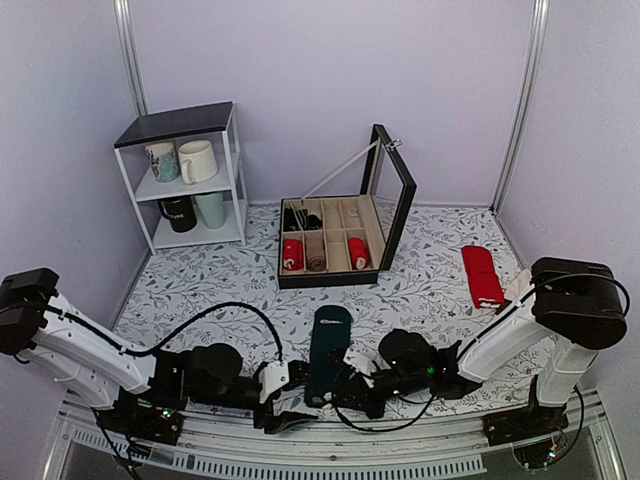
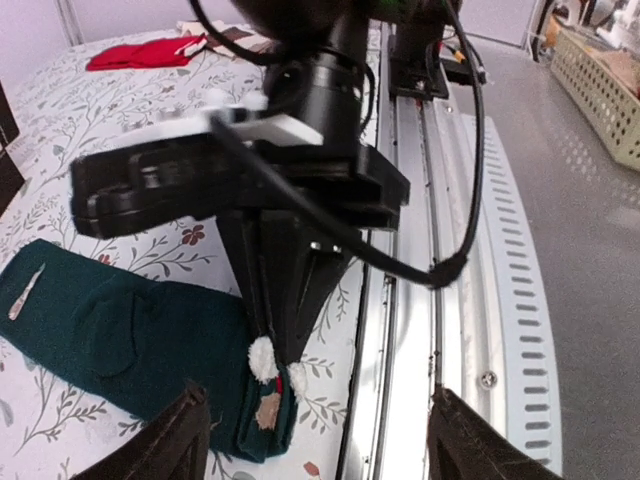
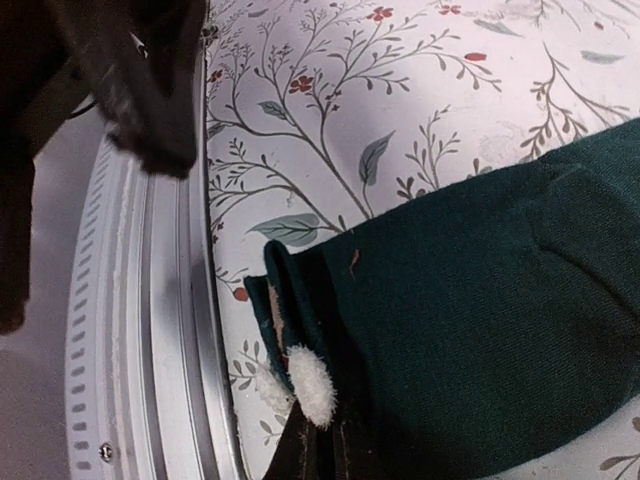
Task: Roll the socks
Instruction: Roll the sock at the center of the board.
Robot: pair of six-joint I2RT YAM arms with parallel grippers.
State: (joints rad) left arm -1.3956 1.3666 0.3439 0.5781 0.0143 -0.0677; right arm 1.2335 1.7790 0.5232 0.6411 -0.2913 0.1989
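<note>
at the far left a white wire shelf (image 1: pixel 185 180) with a dark top carries several mugs and plays no part here. next comes the left end effector (image 1: pixel 288 398), low at the near edge of the flowered tabletop (image 1: pixel 430 290), its fingers standing wide apart and holding nothing, just beside the near end of the dark teal-green fabric socks (image 1: pixel 328 350). the socks lie as one long flat strip in the middle of the tabletop, running away from the arms, with the rounded far end pointing towards an open black compartment box (image 1: pixel 330 245) that holds red and beige rolls. the right end effector (image 1: pixel 335 392) is clamped together on the near end of the socks, where the wrist views show a narrow lip of fabric turned up between its white-padded tips. further right, bright red socks (image 1: pixel 482 275) lie flat, well apart from the work. as a judgement, the rolling has barely begun: only the first small turn is pinched, and nearly the whole length remains to be wound into a compact roll.
</note>
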